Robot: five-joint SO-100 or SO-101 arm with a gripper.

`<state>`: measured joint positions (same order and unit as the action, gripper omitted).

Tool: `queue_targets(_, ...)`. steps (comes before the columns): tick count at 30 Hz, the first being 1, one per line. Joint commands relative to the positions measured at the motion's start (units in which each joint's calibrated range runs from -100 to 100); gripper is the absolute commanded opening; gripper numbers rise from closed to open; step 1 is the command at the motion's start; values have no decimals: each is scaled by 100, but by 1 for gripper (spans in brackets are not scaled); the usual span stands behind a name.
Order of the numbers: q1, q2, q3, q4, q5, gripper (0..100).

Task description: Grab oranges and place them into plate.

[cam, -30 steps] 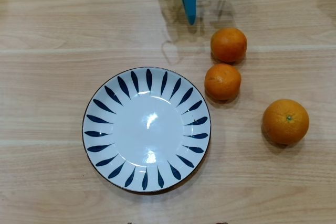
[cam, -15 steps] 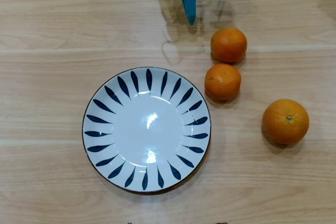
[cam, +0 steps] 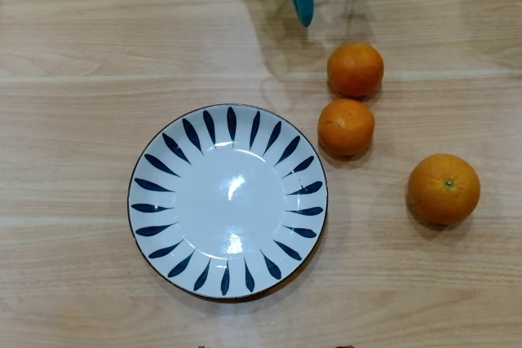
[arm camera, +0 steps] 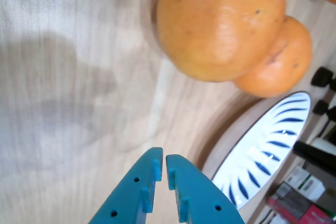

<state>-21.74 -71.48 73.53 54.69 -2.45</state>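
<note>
Three oranges lie on the wooden table in the overhead view: one (cam: 356, 69) at upper right, a second (cam: 346, 127) just below it, and a larger, lighter one (cam: 444, 189) with a green stem dot further right. The white plate (cam: 227, 201) with dark blue rim strokes sits left of them and holds nothing. My blue gripper (cam: 304, 17) hangs at the top edge, up and left of the nearest orange, clear of it. In the wrist view the gripper (arm camera: 163, 160) is shut on nothing, and the nearest orange (arm camera: 220, 22) fills the top with a second orange (arm camera: 281, 59) behind it and the plate (arm camera: 262, 150) at lower right.
Bare wood table (cam: 73, 120) surrounds the plate on the left and below. In the wrist view, dark stands (arm camera: 321, 77) and small boxes (arm camera: 302, 200) sit past the plate at the right edge.
In the overhead view the gripper has drawn back toward the top edge and shifted slightly right. Oranges and plate have not moved.
</note>
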Motion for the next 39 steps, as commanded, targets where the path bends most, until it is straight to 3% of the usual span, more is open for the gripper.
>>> queue_targets(1, -197, 1611, -2052, 27, -11, 2)
queue_targets(13, -1342, 4925, -5791, 121, -21, 2)
queue_targets(22, -1633, 5990, -8208, 2588, -183, 2)
queue_targets(32, -1560, 6370, -9621, 3602, -1841, 2)
queue_targets(39, -1310, 6911, -9594, 3688, -3989, 2)
